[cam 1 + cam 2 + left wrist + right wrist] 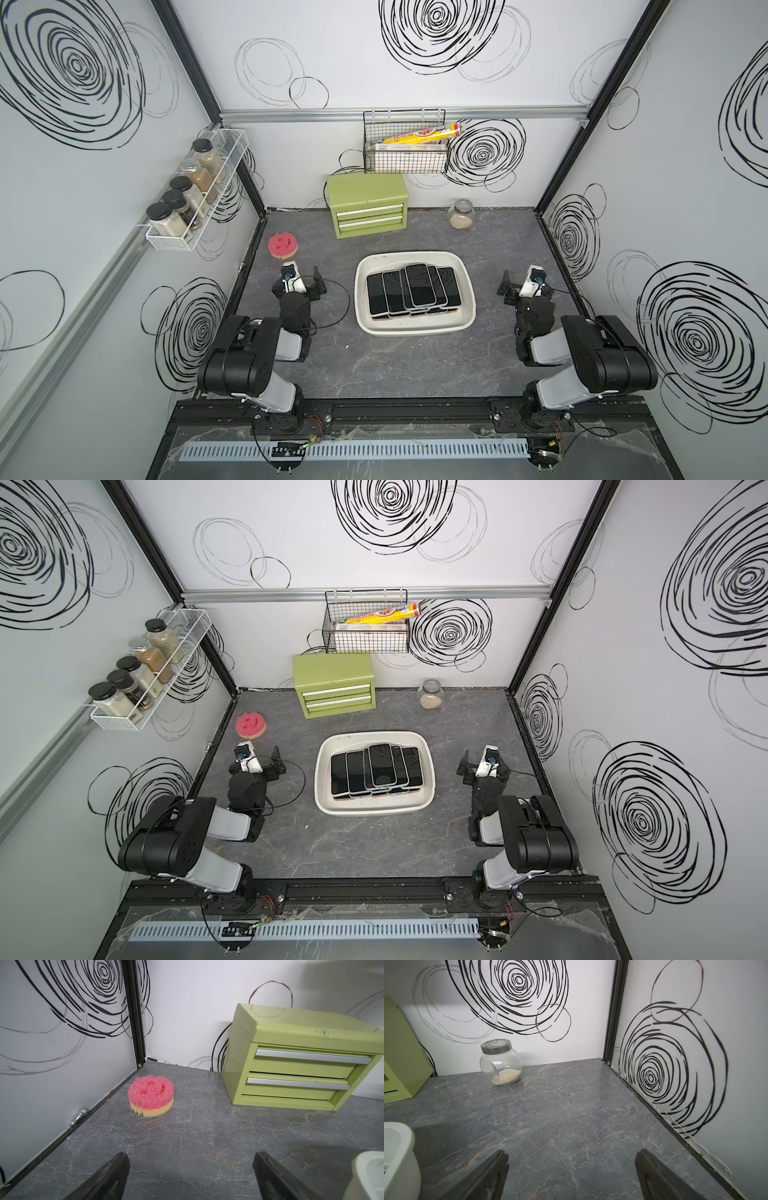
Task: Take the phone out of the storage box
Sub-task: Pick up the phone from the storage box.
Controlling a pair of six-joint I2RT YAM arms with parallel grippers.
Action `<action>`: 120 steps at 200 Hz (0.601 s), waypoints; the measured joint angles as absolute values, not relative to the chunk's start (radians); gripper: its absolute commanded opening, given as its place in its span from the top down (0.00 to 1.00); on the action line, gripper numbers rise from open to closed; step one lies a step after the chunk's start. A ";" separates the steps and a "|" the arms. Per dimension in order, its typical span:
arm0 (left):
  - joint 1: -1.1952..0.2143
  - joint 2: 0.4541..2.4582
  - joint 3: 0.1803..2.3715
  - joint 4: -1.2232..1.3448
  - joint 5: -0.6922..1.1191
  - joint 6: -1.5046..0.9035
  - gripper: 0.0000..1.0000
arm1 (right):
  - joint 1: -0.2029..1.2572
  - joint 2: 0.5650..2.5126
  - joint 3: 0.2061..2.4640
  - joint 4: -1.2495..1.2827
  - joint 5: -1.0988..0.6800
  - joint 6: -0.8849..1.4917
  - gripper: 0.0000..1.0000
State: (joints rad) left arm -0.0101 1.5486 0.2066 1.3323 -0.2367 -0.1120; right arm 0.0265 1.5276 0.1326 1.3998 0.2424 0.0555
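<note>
Locate the topmost phone at the middle of a fanned, overlapping stack of dark-screened phones, lying face up inside the storage box. Read its long axis as running from the robot's side toward the back wall, with short edges near and far and long edges facing the two arms. Find the storage box at mid-counter, between the two arms and apart from both.

Confirm the left gripper spread wide and empty in the left wrist view, aimed toward the back corner, with only a corner of the storage box showing at its inner side. Confirm the right gripper likewise spread wide, pinching nothing, aimed toward the back wall. Place the box to the right of the left gripper and to the left of the right gripper, with neither pointed at it.

Judge both about equally near, the right perhaps slightly closer in both top views. Expect the coming move to call for a swing inward over the rim and a descent with the jaws set across the width of the topmost phone, onto its long edges.

Disregard the pink sponge, the green drawer chest and the glass jar, all well clear of the box.
</note>
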 measured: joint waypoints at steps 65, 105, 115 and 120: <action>-0.010 1.549 0.207 1.332 -0.237 -0.112 0.01 | 0.027 1.528 0.133 1.400 0.243 0.056 0.00; -0.011 1.547 0.207 1.331 -0.237 -0.111 0.01 | 0.027 1.510 0.134 1.372 0.253 0.057 0.00; -0.019 1.522 0.217 1.275 -0.247 -0.108 0.01 | 0.027 1.438 0.154 1.262 0.273 0.070 0.00; -0.022 1.496 0.228 1.225 -0.253 -0.106 0.01 | 0.027 1.390 0.179 1.182 0.284 0.080 0.00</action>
State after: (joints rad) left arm -0.0219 1.4960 0.2283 1.2255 -0.2535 -0.1062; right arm 0.0265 1.3895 0.1791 1.1816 0.2840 0.0803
